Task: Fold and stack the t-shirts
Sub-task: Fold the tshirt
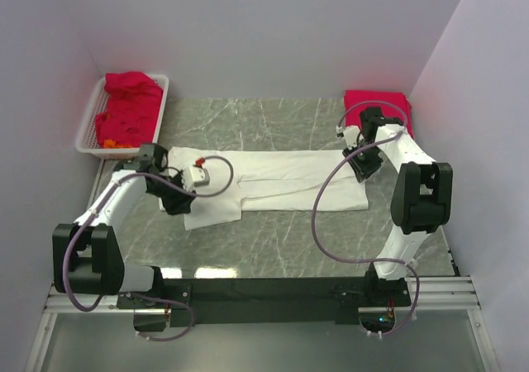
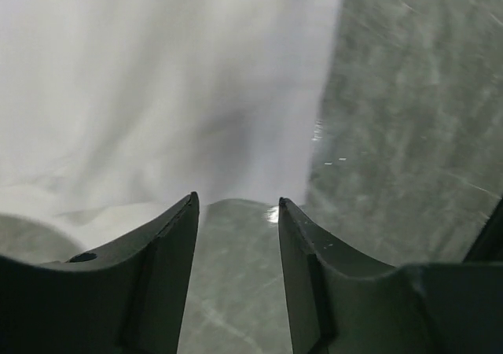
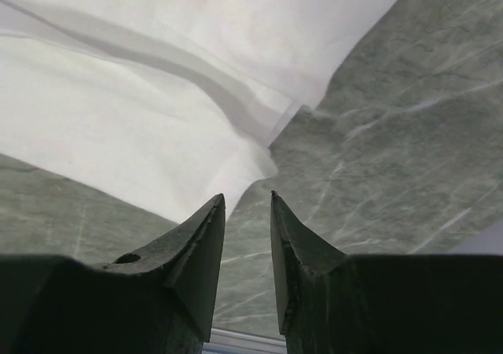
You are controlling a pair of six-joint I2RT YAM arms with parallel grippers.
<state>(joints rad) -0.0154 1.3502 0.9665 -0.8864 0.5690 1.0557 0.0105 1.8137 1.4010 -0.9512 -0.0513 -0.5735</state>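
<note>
A white t-shirt [image 1: 269,182] lies spread across the middle of the table, partly folded lengthwise. My left gripper [image 1: 172,200] is open and empty, low over the shirt's left end; in the left wrist view its jaws [image 2: 236,204] stand apart just short of the white cloth's edge [image 2: 157,118]. My right gripper [image 1: 362,172] is open and empty at the shirt's right end; in the right wrist view it [image 3: 247,200] hovers by a corner of the cloth [image 3: 157,126]. A folded red t-shirt [image 1: 378,107] lies at the back right.
A white basket [image 1: 89,132] at the back left holds a heap of red shirts [image 1: 128,107]. The grey marble table [image 1: 281,240] is walled on the left, back and right. Purple cables loop from both arms.
</note>
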